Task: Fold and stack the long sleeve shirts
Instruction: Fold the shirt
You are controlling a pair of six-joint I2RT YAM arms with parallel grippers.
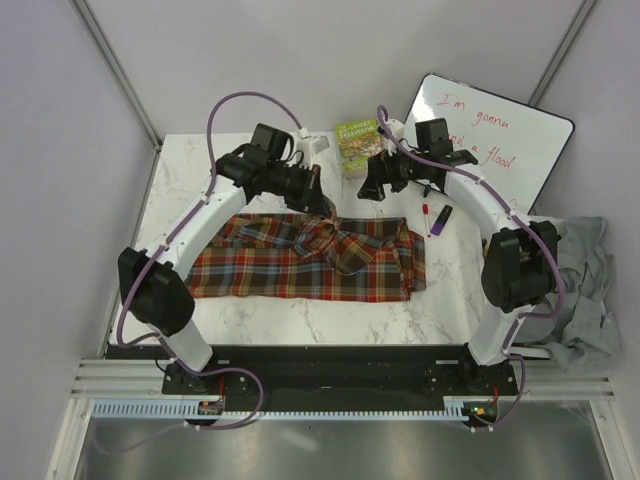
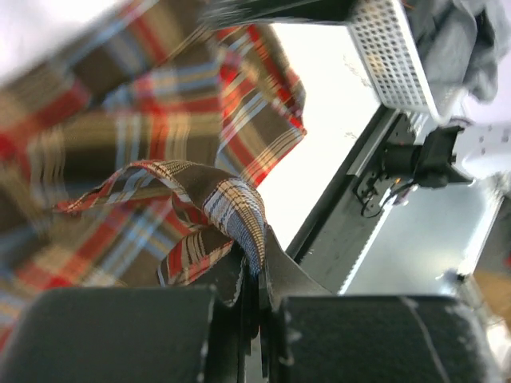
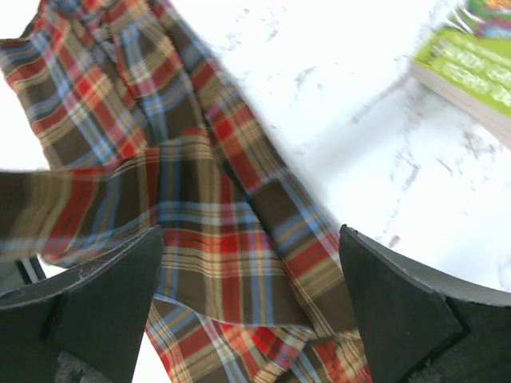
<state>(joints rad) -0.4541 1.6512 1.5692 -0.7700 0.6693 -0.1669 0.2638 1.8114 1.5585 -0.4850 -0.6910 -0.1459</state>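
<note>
Left jaws clamped a shirt (image 1: 280, 270) fold, right jaws stood wide: you did best carrying it across low, untwisted.

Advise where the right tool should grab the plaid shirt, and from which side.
Probably the far right corner, coming straight down from above. The plaid shirt lies flat on the table, so only an edge or wrinkle offers a pinch. The left tool is shut on the bunched cloth mid-shirt; the right tool hangs open above the shirt.
</note>
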